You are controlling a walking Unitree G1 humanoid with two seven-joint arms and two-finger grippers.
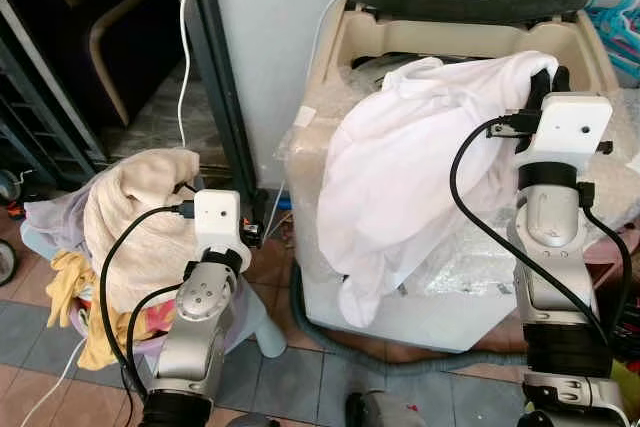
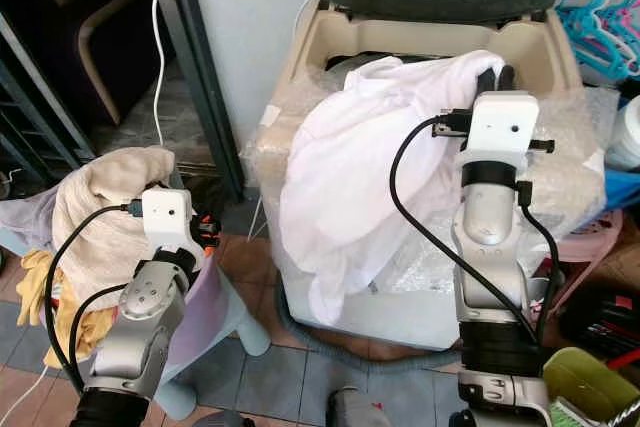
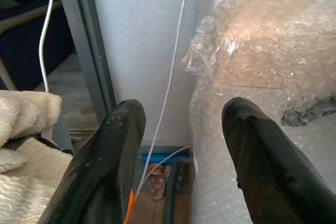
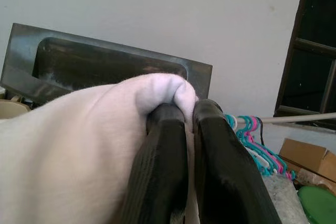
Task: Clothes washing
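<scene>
Grey floor tiles and a pale wall frame what I see from the head camera: a cream top-loading washing machine wrapped in bubble film (image 1: 420, 317), lid up, with a large white cotton garment (image 1: 420, 177) draped across its front rim and hanging down the face. My right gripper (image 1: 547, 82) holds the garment's upper corner above the tub opening, arm reaching forward and gripper tilted a little above level. I judge the load only begun: this piece is not yet inside, and a lilac plastic basket (image 2: 205, 297) by my left side is heaped with a beige knitted towel (image 1: 135, 217) and yellow cloth (image 1: 75, 292). My left gripper (image 3: 181, 156) hangs low beside that basket. Through the left wrist camera its fingers are spread wide with nothing between them, pointing at the gap between wall and machine. Through the right wrist camera the fingers are pinched tight on a white fold
</scene>
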